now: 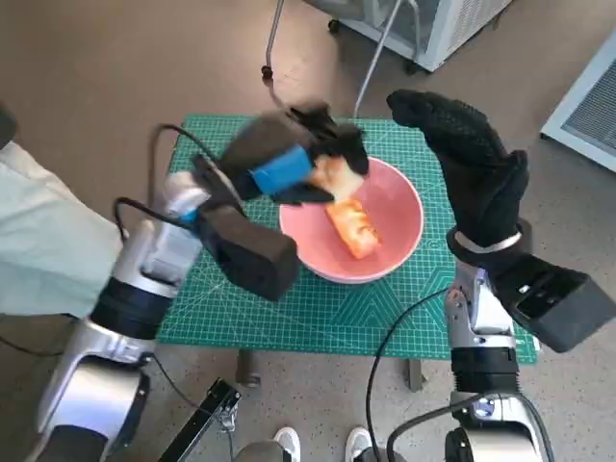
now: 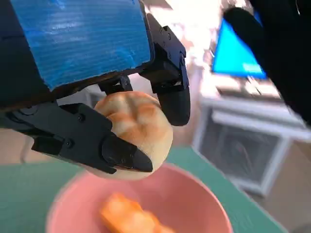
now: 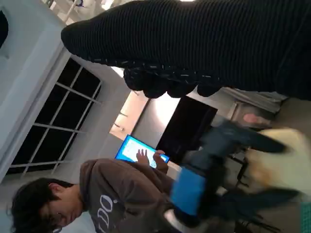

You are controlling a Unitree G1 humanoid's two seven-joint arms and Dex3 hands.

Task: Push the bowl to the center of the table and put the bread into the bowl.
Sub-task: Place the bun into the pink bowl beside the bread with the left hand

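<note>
Left hand [image 2: 104, 104] holds a bun [image 2: 137, 127] tight over the bowl [image 1: 404, 217] — right hand [image 1: 472, 173] up, empty, fingers together.

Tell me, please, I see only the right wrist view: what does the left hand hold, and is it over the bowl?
Observer: The left hand holds a round bread roll between its fingers, above the pink bowl.
Operator: Is the bowl empty?
Observer: No. One orange piece of bread already lies inside it.
Operator: Where is my right hand against the bowl?
Observer: The right hand is raised beside the bowl's right rim, holding nothing, fingers together.
</note>
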